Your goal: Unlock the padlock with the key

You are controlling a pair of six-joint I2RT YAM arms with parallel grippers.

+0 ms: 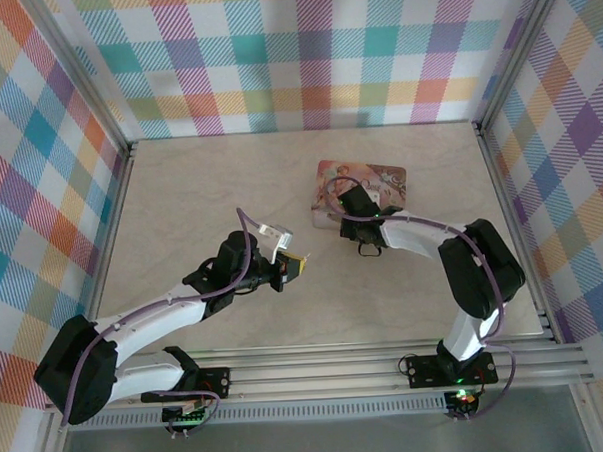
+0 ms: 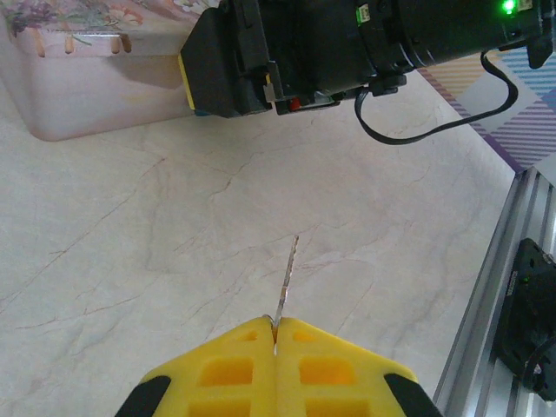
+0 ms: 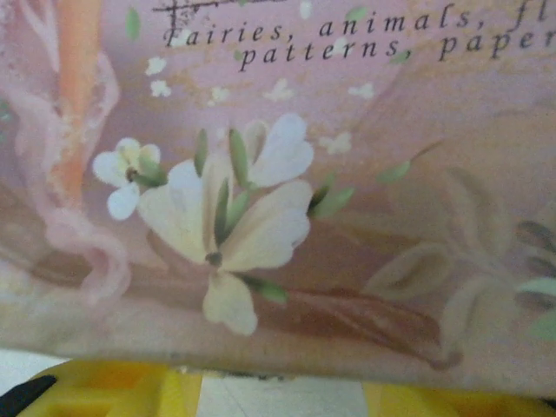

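Mid-table on the marble-look tabletop [image 1: 200, 190], the L gripper [image 2: 275, 325] is clamped tight on the key [image 2: 287, 276], its two yellow fingers [image 2: 228, 372] pressed together w/ no gap btwn them. The thin metal blade sticks out past the tips, leaning slightly right in the L wrist view, aimed toward the black body of the R gripper [image 3: 282, 391]. That gripper hangs over the near-left part of the pink illustrated box [image 1: 384, 177], jaws spread: in the R wrist view its yellow fingers [image 3: 104, 393] sit at the two bottom corners w/ a pale strip btwn them. Right ahead of that camera is the box lid, w/ pale flowers, green leaves and the printed words "Fairies, animals" and "patterns, paper". Seen from above, the box lies flat toward the far centre-right of the table, and the L gripper sits near its near-left corner, not touching it. The L arm [image 1: 155, 317] reaches in from the near-left base; the R arm [image 1: 478, 263] rises from the near-right base, bends and reaches leftward to the box. A black cable [image 2: 408, 130] loops under the R wrist. An aluminium rail [image 1: 338, 370] runs along the near edge, and pastel plaid panels [image 1: 304, 56] wall in the cell on three sides.
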